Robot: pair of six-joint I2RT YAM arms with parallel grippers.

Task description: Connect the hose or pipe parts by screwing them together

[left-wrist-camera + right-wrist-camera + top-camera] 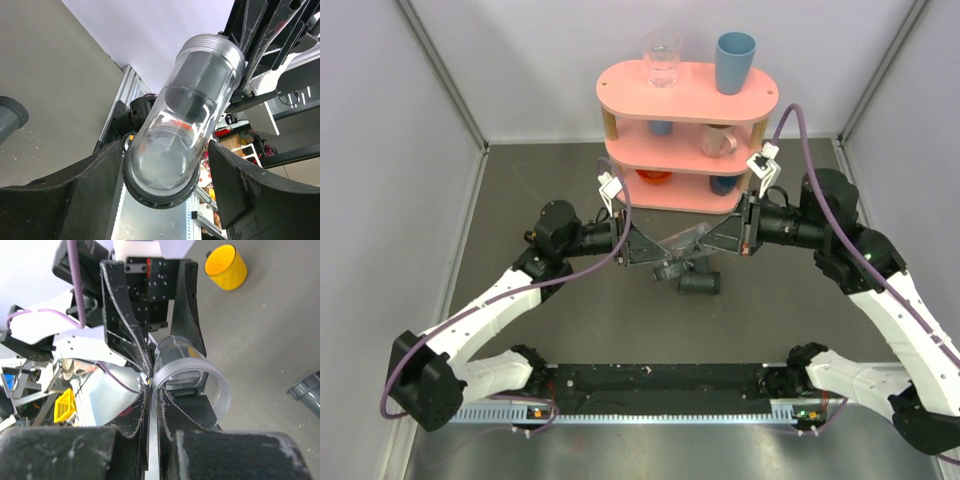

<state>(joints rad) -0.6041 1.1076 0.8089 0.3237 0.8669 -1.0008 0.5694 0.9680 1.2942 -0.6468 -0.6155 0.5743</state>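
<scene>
The translucent tube (686,240) hangs above the table between both arms, slanting up to the right. My right gripper (155,390) is shut on the wall of its threaded open end (220,390), one finger inside the tube and one outside. My left gripper (167,170) is open around the tube's dark-collared base (160,192), with a gap showing at the right finger (240,185). The dark grey T-shaped fitting (695,280) lies on the table just below the tube. Its pipe end shows in the left wrist view (10,117) and the right wrist view (306,392).
A pink three-tier shelf (620,90) stands at the back, with a clear glass (661,58) and a blue cup (734,62) on top and more cups on its lower tiers. A yellow cup (227,267) stands on the table beyond the grippers.
</scene>
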